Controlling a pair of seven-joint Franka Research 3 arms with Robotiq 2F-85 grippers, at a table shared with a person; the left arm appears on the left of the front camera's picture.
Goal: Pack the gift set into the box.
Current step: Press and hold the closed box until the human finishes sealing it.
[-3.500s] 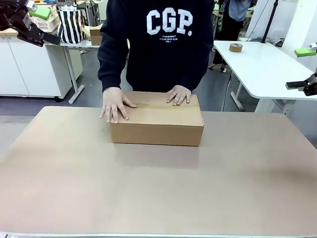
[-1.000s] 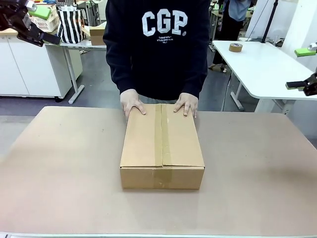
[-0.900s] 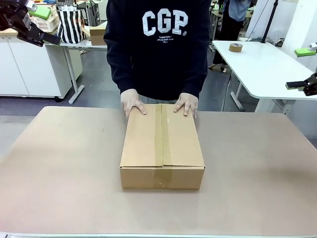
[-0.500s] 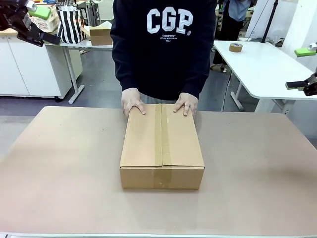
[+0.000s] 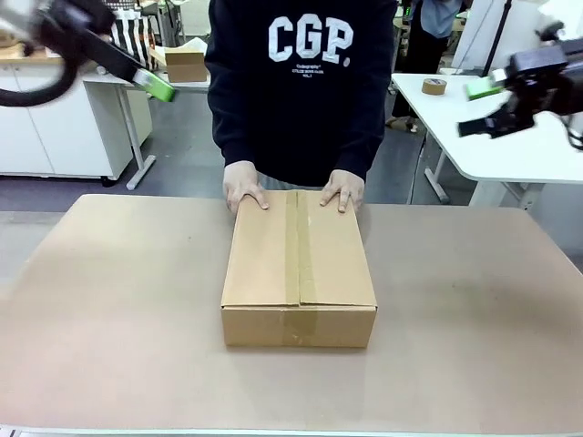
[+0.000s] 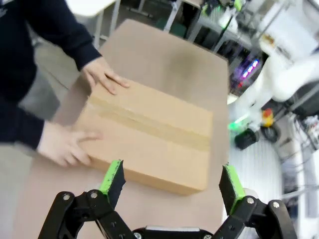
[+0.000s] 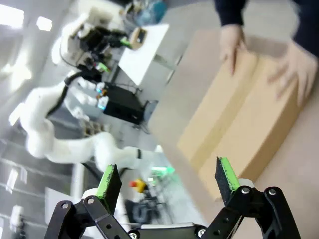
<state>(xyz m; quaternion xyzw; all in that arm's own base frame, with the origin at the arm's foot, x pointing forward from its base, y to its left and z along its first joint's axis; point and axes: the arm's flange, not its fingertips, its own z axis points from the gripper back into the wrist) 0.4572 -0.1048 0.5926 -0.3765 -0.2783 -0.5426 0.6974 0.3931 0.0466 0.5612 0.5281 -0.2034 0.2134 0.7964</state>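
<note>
The box (image 5: 298, 269) lies shut on the brown table, a tape strip along its middle, its long side running away from me. The person's hands (image 5: 244, 193) rest on its far end. My left gripper (image 5: 146, 77) hangs high at the upper left, open and holding nothing. The left wrist view has its fingers (image 6: 172, 181) spread wide above the box (image 6: 154, 134). At the upper right my right gripper (image 5: 480, 107) is also open and holding nothing. Its wrist view looks past the fingers (image 7: 168, 180) down at the box (image 7: 244, 119) and hands (image 7: 232, 42). The gift set is out of view.
A bare brown tabletop (image 5: 109, 309) surrounds the box on all sides. Behind the person, a small tan carton (image 5: 187, 64) sits on a back table. A tape roll (image 5: 434, 86) lies on the white table (image 5: 492, 137) at the right.
The person has turned the box from crosswise to lengthwise and slid it nearer. In the last half second both grippers swung inward from the picture's edges, still high above the table.
</note>
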